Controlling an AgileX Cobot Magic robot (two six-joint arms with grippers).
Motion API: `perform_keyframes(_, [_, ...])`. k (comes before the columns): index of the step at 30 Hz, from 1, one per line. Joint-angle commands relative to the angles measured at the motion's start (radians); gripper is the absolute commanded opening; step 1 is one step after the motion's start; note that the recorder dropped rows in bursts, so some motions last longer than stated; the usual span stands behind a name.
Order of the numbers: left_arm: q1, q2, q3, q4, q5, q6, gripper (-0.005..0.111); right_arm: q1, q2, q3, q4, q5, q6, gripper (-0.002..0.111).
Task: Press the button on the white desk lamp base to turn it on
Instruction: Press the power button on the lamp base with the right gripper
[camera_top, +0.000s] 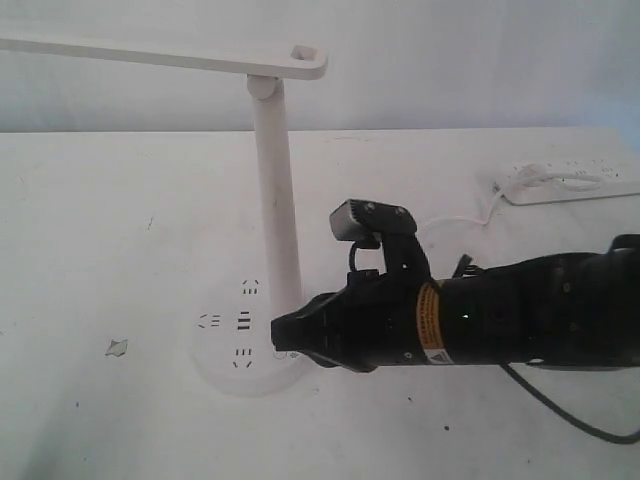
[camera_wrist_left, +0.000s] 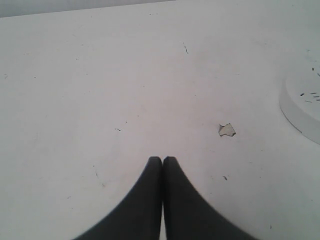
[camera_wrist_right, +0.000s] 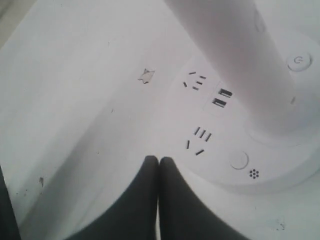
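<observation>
Beneath the lamp base (camera_top: 222, 368) spreads a scuffed table (camera_top: 100, 250).

The white, speckled surface (camera_top: 100, 230) carries the white desk lamp base (camera_top: 222, 372), a small fleck (camera_top: 116, 347) near it, and a long white power strip (camera_top: 570, 185) well apart.

The round flat white plastic lamp base (camera_wrist_right: 280, 170) looks smooth, faintly glossy; the white matt tabletop (camera_top: 100, 220) is speckled — chipped at the base's nine o'clock.
</observation>
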Motion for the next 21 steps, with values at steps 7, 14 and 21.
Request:
perform_keyframes(7, [0.002, 0.007, 0.002, -0.004, -0.002, 0.000, 0.000, 0.006, 0.174, -0.124, 0.000, 0.009, 0.036, 0.000])
perform_keyframes(14, [0.002, 0.007, 0.002, -0.004, -0.002, 0.000, 0.000, 0.006, 0.232, -0.129, -0.012, 0.026, 0.042, 0.000])
perform_keyframes(21, [0.002, 0.007, 0.002, -0.004, -0.002, 0.000, 0.000, 0.006, 0.235, -0.129, -0.012, 0.076, 0.034, 0.000])
